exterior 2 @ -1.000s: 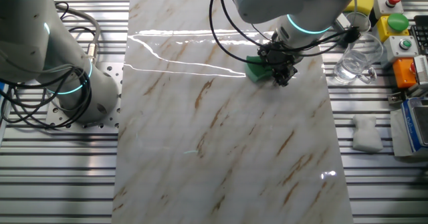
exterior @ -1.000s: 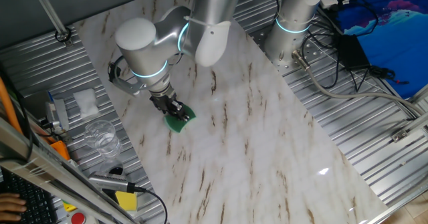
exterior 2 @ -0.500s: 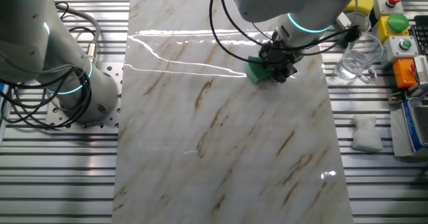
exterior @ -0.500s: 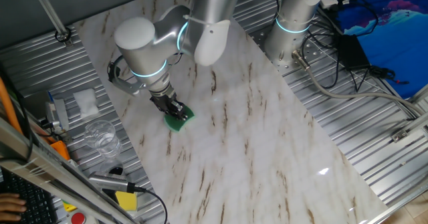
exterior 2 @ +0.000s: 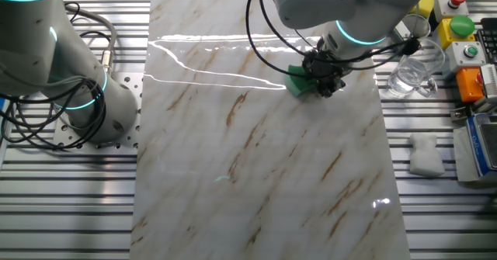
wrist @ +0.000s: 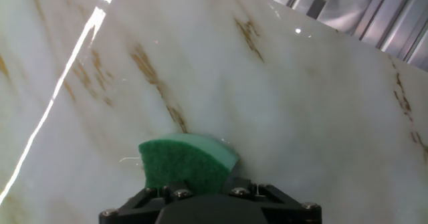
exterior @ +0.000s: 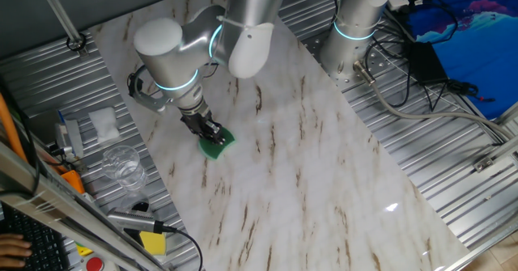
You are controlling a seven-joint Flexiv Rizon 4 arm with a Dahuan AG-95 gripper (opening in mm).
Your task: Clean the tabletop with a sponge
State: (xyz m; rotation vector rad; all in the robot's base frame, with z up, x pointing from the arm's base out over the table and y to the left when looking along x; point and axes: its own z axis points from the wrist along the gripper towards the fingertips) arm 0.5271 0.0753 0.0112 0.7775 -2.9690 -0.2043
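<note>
Green sponge [exterior: 217,145] pinched in the hand [exterior: 211,135], pressed flat on the table [exterior: 324,166]. Holding still near one edge. Next: sliding across the bare marble under steady pressure.

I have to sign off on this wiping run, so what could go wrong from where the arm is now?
The gripper presses the sponge on the tabletop close to the slab's edge; a stroke that way might slide it onto the ribbed metal. The glass stands just past that edge, so a wide sweep could knock it. Only part of the sponge is pinched, so it might twist loose.
</note>
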